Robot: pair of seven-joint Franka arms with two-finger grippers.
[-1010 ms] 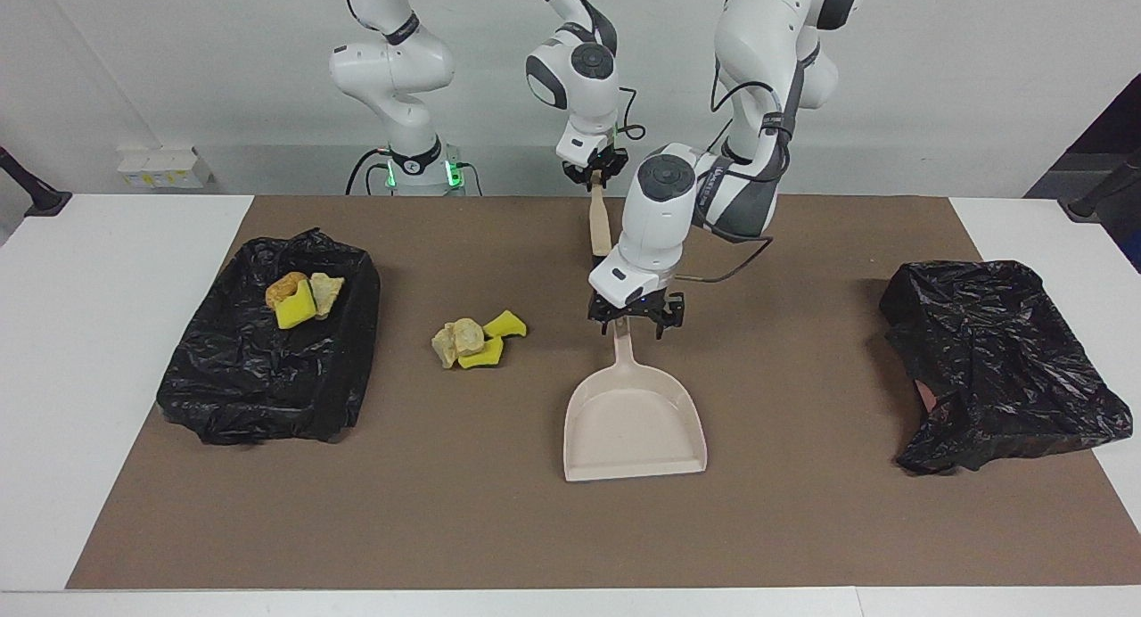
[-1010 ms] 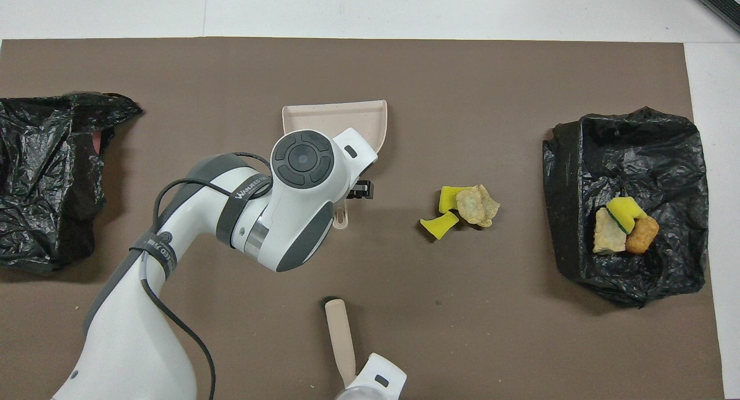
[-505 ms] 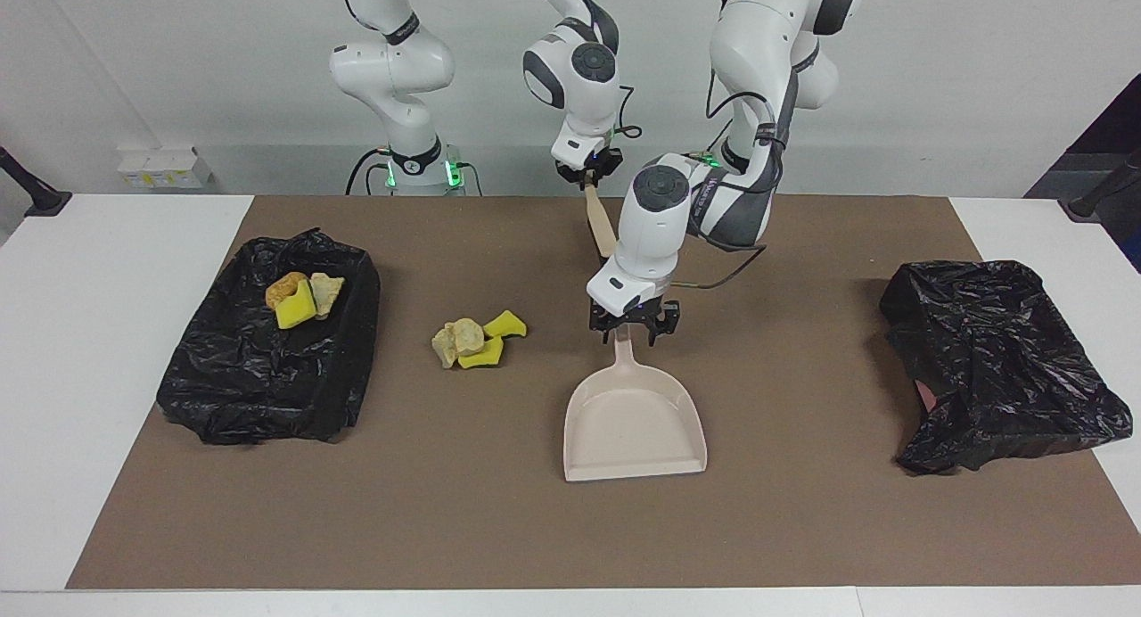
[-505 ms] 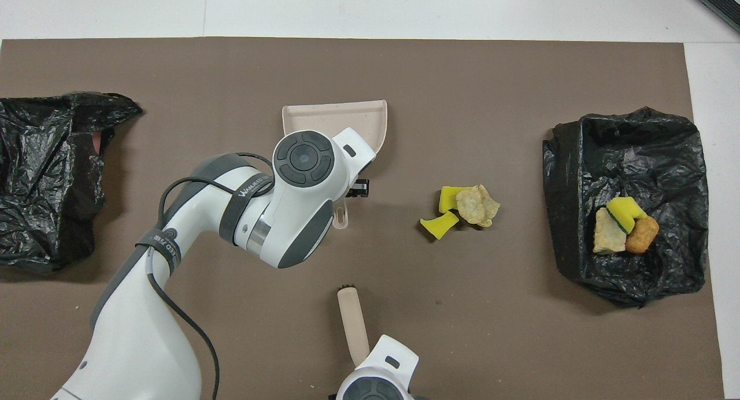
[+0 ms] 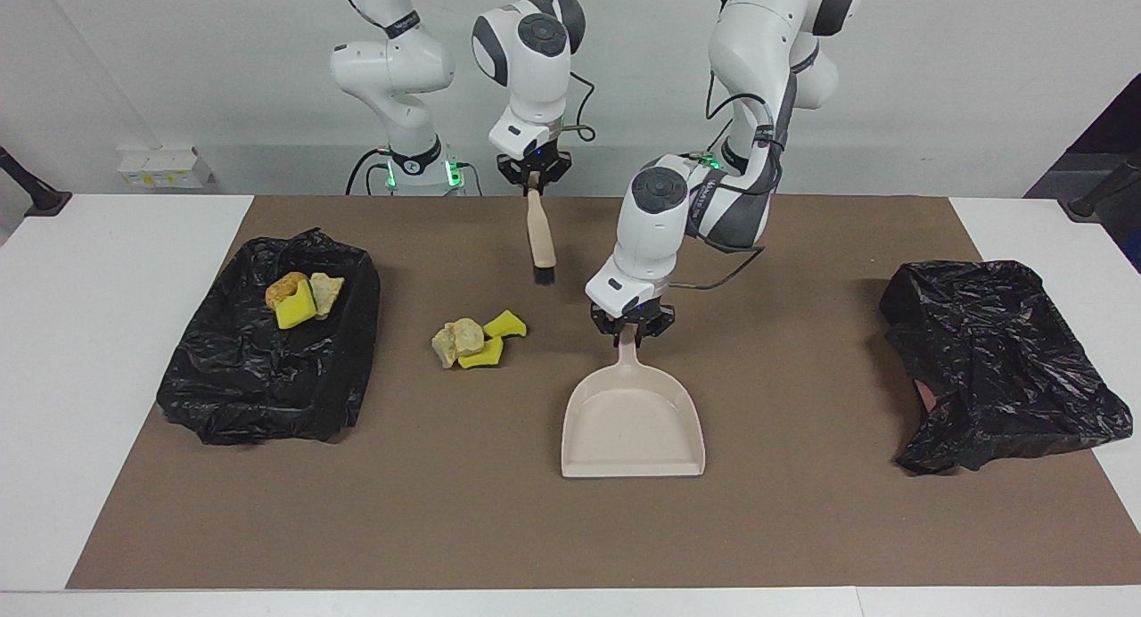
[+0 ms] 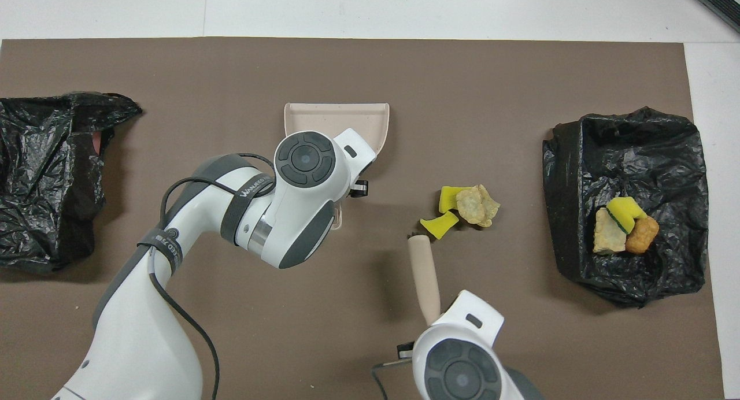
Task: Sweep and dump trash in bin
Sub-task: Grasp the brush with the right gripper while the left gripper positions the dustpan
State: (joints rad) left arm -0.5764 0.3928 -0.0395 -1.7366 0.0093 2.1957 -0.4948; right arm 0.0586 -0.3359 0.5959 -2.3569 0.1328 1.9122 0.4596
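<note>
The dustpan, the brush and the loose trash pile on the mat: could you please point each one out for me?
dustpan (image 5: 631, 425): facing view, on the flat pan floor.
brush (image 5: 538, 234): facing view, midway along the beige handle.
loose trash pile (image 5: 468, 337): facing view, on the pale foam lump.

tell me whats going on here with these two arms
The left gripper is closed on the dustpan handle, pan flat on the brown mat. The right gripper holds a brush hanging bristles down in the air. A small trash pile lies on the mat; more scraps already sit in the black-lined bin.
</note>
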